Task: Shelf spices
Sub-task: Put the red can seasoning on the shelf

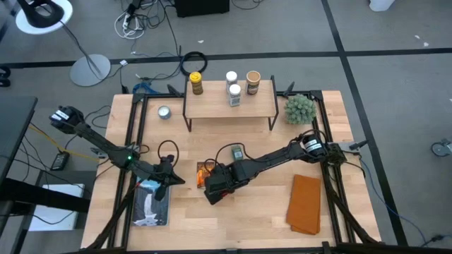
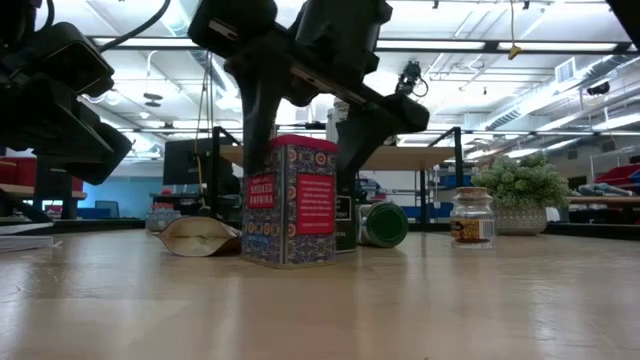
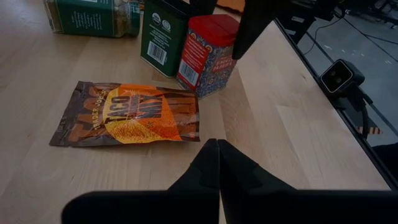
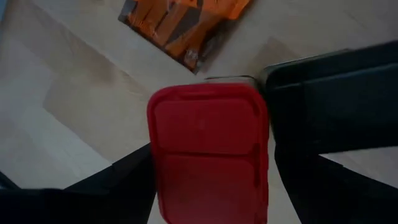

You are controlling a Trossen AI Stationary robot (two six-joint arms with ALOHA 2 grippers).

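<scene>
A rectangular red metal tin lid (image 4: pixel 208 149) fills the middle, seen from straight above, with the right gripper (image 4: pixel 208 177) and its two dark fingers (image 4: pixel 121 180) standing on either side of it. Beyond it, a flat orange foil packet (image 4: pixel 186 22) lies on the pale wooden tabletop (image 4: pixel 62 93).

Grey floor (image 1: pixel 395 63) with dark seams surrounds the table; cables (image 1: pixel 141 17) lie loose. Ceiling strip lights (image 2: pixel 480 45) lit; blue wall (image 2: pixel 120 190) behind.
</scene>
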